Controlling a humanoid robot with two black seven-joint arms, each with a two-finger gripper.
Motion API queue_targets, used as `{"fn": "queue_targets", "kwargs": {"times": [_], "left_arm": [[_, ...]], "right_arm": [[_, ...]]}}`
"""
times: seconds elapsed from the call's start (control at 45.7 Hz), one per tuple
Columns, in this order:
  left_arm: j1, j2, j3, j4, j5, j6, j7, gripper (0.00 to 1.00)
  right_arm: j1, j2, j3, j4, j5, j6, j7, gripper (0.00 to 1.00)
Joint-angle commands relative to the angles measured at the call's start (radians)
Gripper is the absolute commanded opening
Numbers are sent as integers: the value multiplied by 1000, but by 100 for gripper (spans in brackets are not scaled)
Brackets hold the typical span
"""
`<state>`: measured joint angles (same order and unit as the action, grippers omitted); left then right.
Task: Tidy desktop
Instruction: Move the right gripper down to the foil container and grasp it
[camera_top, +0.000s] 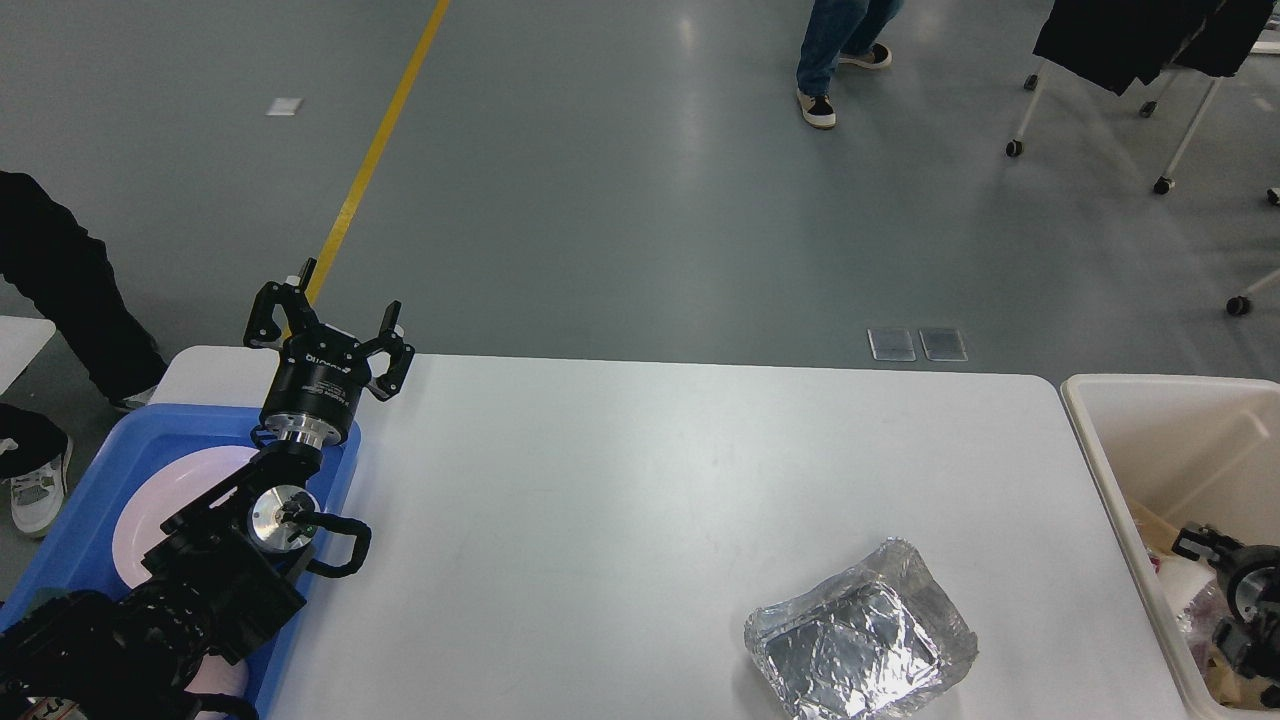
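Observation:
The white desktop (640, 480) fills the middle of the head view. A crumpled silver foil tray (860, 645) lies on it at the front right. My left gripper (328, 322) is open and empty, pointing level and away over the desktop's back left corner beside the blue tray (90, 470). My right gripper (1195, 545) is low inside the cream bin (1150, 420) at the right edge. It is small and dark, so its fingers cannot be told apart. A whitish object (1182, 588) lies in the bin just below it.
The blue tray holds a white plate (160, 500), partly hidden by my left arm. The bin holds several pieces of rubbish. People's legs and a wheeled rack stand on the grey floor beyond the desktop.

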<state>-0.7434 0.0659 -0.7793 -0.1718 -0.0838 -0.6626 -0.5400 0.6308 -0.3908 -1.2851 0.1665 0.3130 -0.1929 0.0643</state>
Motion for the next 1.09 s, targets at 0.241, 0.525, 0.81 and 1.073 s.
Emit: {"fn": "queue_targets", "kwargs": {"times": [0.241, 0.525, 0.81, 1.073], "left_arm": [[1, 0, 0, 0, 1, 0, 0, 97], [-1, -2, 0, 0, -1, 0, 0, 97], [-1, 0, 0, 0, -1, 0, 0, 97], [-1, -2, 0, 0, 1, 0, 0, 97]], "right_arm": [[237, 0, 7, 21, 0, 101, 5, 100], [694, 44, 12, 324, -61, 279, 46, 100], [1150, 98, 95, 1163, -315, 195, 83, 100], [1178, 129, 98, 1372, -308, 90, 81, 100]]}}
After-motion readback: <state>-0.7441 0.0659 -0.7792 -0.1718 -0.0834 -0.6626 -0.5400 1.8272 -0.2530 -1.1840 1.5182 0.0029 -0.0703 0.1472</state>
